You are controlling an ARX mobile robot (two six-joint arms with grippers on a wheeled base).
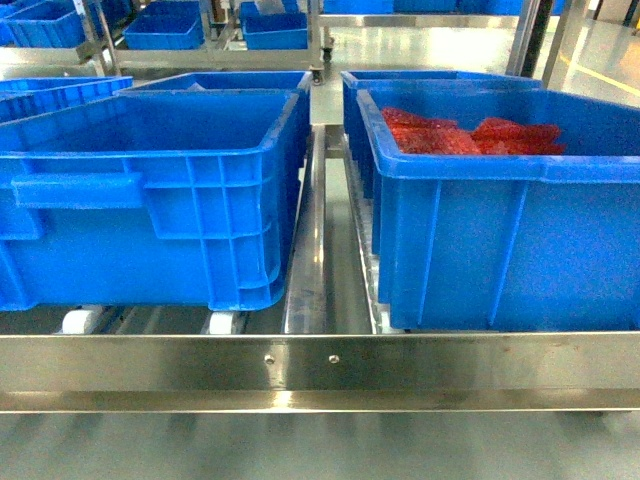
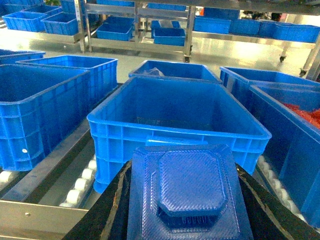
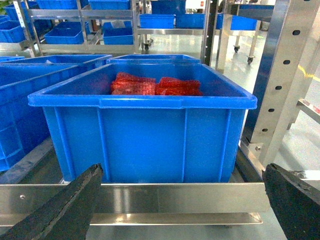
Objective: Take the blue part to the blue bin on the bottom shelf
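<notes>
Blue textured plastic part [image 2: 187, 192], flat with a raised octagonal centre, sits clenched between the black fingers [image 2: 107, 210] of the left end effector [image 2: 187, 220], just before the empty blue plastic bin [image 2: 177, 112] on the roller shelf [image 2: 82, 180]. Right end effector [image 3: 180, 210] hangs released, jaws spread wide, before a blue bin holding red mesh pieces [image 3: 155, 85]. More blue bins line racks beyond.

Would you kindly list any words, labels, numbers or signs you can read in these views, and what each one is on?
None can be read in any view.
Blue part in the left claw: only moulded texture, no lettering.
Blue bins, such as the empty one and the one with red parts: no labels visible.
Steel rail: only two screws.
</notes>
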